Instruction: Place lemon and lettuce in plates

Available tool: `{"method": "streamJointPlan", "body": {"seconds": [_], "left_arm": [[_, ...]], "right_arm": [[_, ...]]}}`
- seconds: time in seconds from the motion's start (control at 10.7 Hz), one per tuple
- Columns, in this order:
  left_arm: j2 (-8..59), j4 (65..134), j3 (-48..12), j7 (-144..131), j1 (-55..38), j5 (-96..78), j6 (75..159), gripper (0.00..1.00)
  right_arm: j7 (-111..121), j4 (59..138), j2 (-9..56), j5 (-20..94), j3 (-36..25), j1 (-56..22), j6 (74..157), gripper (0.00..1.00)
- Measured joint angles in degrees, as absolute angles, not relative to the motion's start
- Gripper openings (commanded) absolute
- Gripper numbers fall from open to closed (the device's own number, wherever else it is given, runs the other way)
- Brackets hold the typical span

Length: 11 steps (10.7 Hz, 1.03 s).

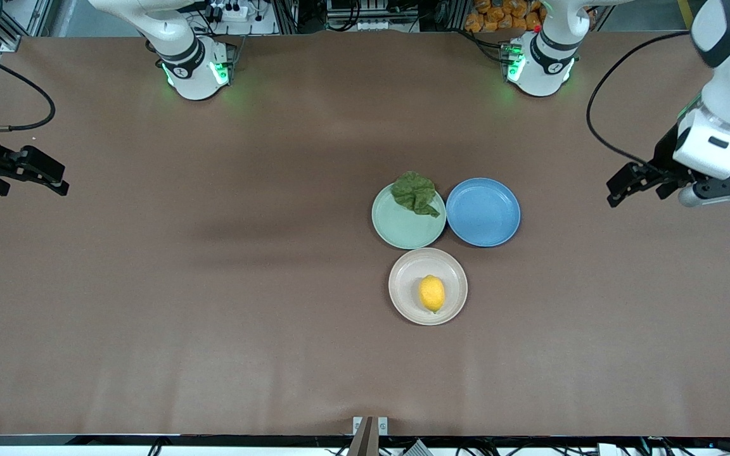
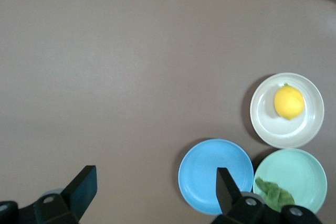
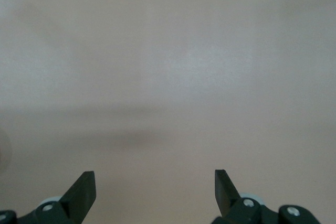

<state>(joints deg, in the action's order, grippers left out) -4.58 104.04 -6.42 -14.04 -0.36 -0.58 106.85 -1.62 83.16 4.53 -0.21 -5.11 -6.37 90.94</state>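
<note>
The yellow lemon [image 1: 431, 293] lies in the beige-pink plate [image 1: 403, 285], the plate nearest the front camera; both also show in the left wrist view, the lemon [image 2: 289, 102] in its plate [image 2: 265, 124]. The dark green lettuce [image 1: 415, 192] lies on the farther rim of the mint green plate [image 1: 397, 231], also seen in the left wrist view [image 2: 275, 194] on that plate [image 2: 299, 169]. My left gripper [image 1: 618, 187] hangs open and empty over bare table at the left arm's end. My right gripper [image 1: 54, 180] hangs open and empty over bare table at the right arm's end.
An empty blue plate [image 1: 483, 211] sits beside the mint green one, toward the left arm's end; it also shows in the left wrist view [image 2: 207, 174]. The three plates touch or nearly touch. Brown tabletop [image 1: 213, 285] surrounds them.
</note>
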Motion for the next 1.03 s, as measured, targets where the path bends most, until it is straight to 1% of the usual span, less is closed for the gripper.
{"method": "streamJointPlan", "body": {"seconds": [0.19,0.38,0.56,1.03], "left_arm": [[-4.59,98.27,-6.42,-9.07,-0.35,-0.58,97.89,1.00],[-4.59,94.00,-6.73,-7.27,-0.35,-0.58,92.83,1.00],[-4.49,92.65,-7.12,-7.13,-0.35,-0.59,91.25,1.00],[-4.04,92.56,-6.85,-6.96,0.03,-0.59,91.20,1.00]], "right_arm": [[-1.62,83.16,4.59,-0.21,-5.09,-6.38,90.94,1.00],[-1.62,83.16,4.61,-0.21,-5.05,-6.43,90.95,1.00],[-1.62,83.16,4.62,-0.24,-5.05,-6.44,90.96,1.00],[-1.62,83.16,4.62,-0.31,-5.01,-6.44,90.95,1.00]]}}
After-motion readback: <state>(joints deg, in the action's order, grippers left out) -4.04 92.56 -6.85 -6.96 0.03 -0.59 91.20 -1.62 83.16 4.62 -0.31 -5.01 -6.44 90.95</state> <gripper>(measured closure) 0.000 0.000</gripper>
